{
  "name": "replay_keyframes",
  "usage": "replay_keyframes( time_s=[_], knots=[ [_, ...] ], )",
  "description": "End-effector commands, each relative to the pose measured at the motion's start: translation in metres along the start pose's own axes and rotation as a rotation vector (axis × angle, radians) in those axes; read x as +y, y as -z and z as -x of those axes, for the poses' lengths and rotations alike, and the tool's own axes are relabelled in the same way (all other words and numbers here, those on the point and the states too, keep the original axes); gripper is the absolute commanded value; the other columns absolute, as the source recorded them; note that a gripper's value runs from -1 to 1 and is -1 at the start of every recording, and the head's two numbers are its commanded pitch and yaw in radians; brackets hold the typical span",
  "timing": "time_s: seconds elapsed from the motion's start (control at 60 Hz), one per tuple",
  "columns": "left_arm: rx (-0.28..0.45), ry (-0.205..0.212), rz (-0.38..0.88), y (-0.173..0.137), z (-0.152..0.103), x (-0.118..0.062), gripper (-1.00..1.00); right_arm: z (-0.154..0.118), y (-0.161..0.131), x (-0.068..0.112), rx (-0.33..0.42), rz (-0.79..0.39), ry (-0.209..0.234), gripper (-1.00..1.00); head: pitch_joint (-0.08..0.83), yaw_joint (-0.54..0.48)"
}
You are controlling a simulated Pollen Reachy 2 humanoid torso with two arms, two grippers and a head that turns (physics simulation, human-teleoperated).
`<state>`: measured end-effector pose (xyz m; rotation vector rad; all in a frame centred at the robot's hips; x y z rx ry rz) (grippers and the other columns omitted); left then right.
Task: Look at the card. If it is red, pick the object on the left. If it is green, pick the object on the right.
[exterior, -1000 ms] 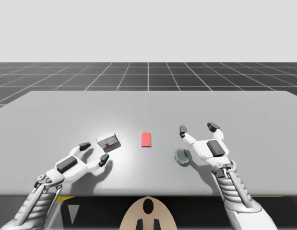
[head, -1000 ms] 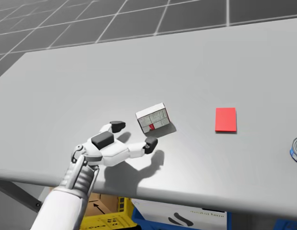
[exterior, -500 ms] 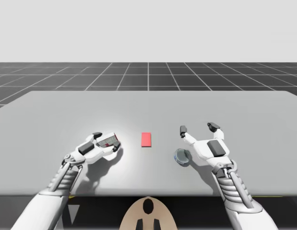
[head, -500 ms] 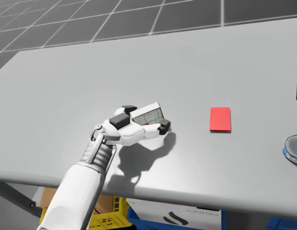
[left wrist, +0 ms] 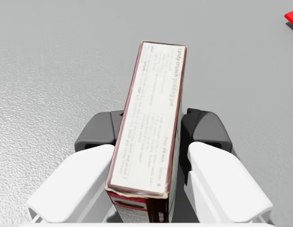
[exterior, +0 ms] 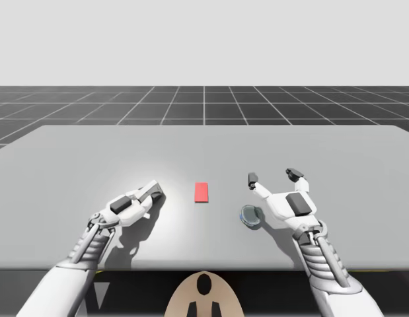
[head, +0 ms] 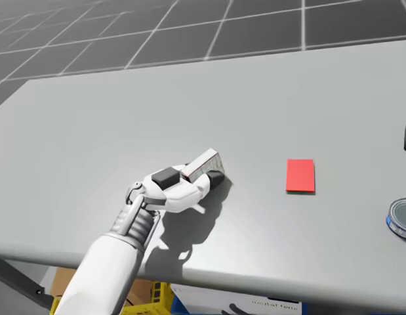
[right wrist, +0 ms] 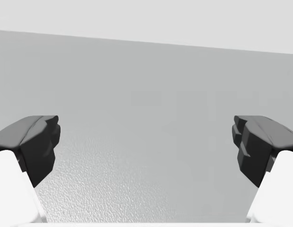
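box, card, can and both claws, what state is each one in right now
left claw: shut on the white box
white box: narrow side up, clamped from both sides between the fingers
right claw: open, holding nothing
red card: lying flat on the table, untouched
blue round can: on the table beside my right arm, not held

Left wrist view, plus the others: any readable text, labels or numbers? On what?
white box, held in the left end effector: rows of fine print run along its white face, with the heading "candy crunch pudding pie" readable.
red card: plain, no text or sign.
round can: no marking that can be read.
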<state>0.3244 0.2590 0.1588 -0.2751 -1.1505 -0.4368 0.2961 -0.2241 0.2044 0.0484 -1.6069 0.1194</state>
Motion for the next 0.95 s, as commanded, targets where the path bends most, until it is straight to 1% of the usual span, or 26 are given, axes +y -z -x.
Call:
replay_keyframes(
  time_s=[0.017,0.033,0.083,0.1,0.133,0.15,0.2,0.333,0.433,0.483,0.517,0.6,0.633,0.683,0.717,0.75,0.8,0.85,0.95],
  knots=[
    [0.013,-0.004,0.010,-0.001,0.005,-0.002,1.00,0.001,0.000,0.002,0.002,0.000,0.011,-1.00,0.575,0.32],
    [0.012,-0.004,0.010,-0.001,0.005,-0.002,1.00,0.001,0.000,0.002,0.002,0.000,0.010,-1.00,0.549,0.33],
    [0.012,-0.004,0.011,-0.002,0.005,-0.002,1.00,0.001,0.000,0.003,0.002,0.000,0.010,-1.00,0.520,0.33],
    [0.012,-0.004,0.013,-0.002,0.005,-0.002,1.00,0.001,0.000,0.003,0.002,0.000,0.010,-1.00,0.492,0.33],
    [0.011,-0.003,0.013,-0.002,0.005,-0.002,1.00,0.001,0.000,0.002,0.003,0.001,0.011,-1.00,0.473,0.33],
    [0.011,-0.004,0.013,-0.002,0.005,-0.002,1.00,0.001,0.000,0.002,0.003,0.001,0.011,-1.00,0.447,0.33],
    [0.010,-0.005,0.013,-0.003,0.004,-0.002,1.00,0.001,-0.001,0.003,0.003,0.001,0.010,-1.00,0.407,0.33],
    [-0.007,-0.008,0.015,-0.007,-0.002,-0.003,1.00,0.001,-0.001,0.002,0.002,0.002,0.007,-1.00,0.342,0.33],
    [-0.028,-0.014,0.028,-0.013,-0.014,-0.003,1.00,0.001,0.000,0.002,-0.002,0.002,0.003,-1.00,0.328,0.32],
    [-0.045,-0.008,0.033,-0.019,-0.024,-0.004,1.00,0.001,0.000,0.001,-0.004,0.006,-0.001,-1.00,0.328,0.32],
    [-0.068,0.004,0.033,-0.025,-0.036,-0.005,1.00,0.000,0.000,0.001,-0.007,0.008,-0.001,-1.00,0.327,0.32],
    [-0.114,0.010,0.031,-0.036,-0.058,-0.007,1.00,-0.001,0.000,0.001,-0.012,0.011,-0.002,-1.00,0.327,0.32],
    [-0.147,0.019,0.027,-0.045,-0.074,-0.008,1.00,-0.001,0.000,0.000,-0.015,0.010,-0.001,-1.00,0.325,0.32],
    [-0.179,0.034,0.019,-0.054,-0.089,-0.010,1.00,-0.002,0.000,0.000,-0.015,0.011,-0.002,-1.00,0.322,0.32],
    [-0.210,0.044,0.009,-0.060,-0.100,-0.012,1.00,-0.002,0.000,0.000,-0.018,0.025,-0.036,-1.00,0.319,0.32],
    [-0.251,0.053,0.001,-0.069,-0.113,-0.013,1.00,-0.003,0.000,-0.001,-0.023,0.035,-0.029,-1.00,0.317,0.32],
    [-0.296,0.053,-0.013,-0.078,-0.126,-0.013,1.00,-0.004,-0.001,-0.002,-0.027,0.038,-0.039,-1.00,0.313,0.32],
    [-0.343,0.043,-0.017,-0.088,-0.139,-0.014,1.00,-0.006,-0.001,-0.002,-0.033,0.040,-0.042,-1.00,0.310,0.32],
    [-0.412,0.038,-0.033,-0.104,-0.161,-0.018,1.00,-0.007,-0.002,-0.003,-0.043,0.036,-0.053,-1.00,0.307,0.32]
  ],
)
